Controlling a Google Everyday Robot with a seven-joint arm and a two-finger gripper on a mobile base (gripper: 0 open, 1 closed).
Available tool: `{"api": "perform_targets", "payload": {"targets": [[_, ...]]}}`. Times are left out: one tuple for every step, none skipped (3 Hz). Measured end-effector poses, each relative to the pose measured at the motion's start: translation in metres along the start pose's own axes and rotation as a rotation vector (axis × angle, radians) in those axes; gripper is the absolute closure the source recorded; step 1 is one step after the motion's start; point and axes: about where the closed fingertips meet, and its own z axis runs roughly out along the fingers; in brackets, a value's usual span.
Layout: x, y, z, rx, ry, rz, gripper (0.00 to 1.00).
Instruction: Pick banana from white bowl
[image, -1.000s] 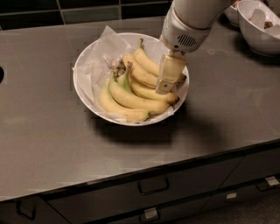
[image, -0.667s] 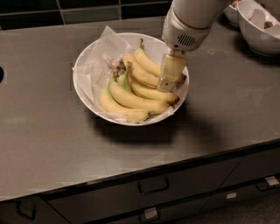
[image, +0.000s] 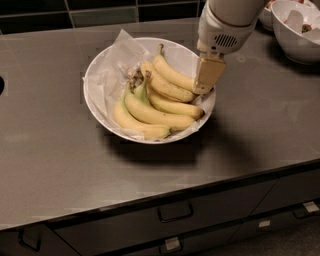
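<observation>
The white bowl (image: 91, 95) stands on the dark counter, lined with crumpled white paper. The banana (image: 172, 73) is the loose one at the bowl's back right, with its thin greenish stem pointing up and away. Its far end is hidden behind my gripper (image: 204, 88). The gripper reaches down from the upper right into the right side of the bowl and sits at that end of the banana. A bunch of yellow bananas (image: 155, 113) joined at a brown crown lies in front of and to the left of it.
Two smaller, deeper white bowls (image: 299, 36) stand at the back right of the counter. A dark tiled wall runs along the back. The counter's front edge has drawers with handles (image: 175, 212) below it.
The gripper has shifted slightly up and to the right at the bowl's right side. The bananas and the bowl lie as before.
</observation>
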Motion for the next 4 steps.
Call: {"api": "perform_targets", "payload": {"targets": [[0.004,0.001,0.002,-0.007,0.012,-0.001,0.42],[0.004,0.003,0.010,-0.031,0.018,-0.009,0.43],[-0.001,0.010,0.025,-0.071,0.015,-0.023,0.42],[-0.003,0.013,0.034,-0.091,0.016,-0.027,0.42]]}}
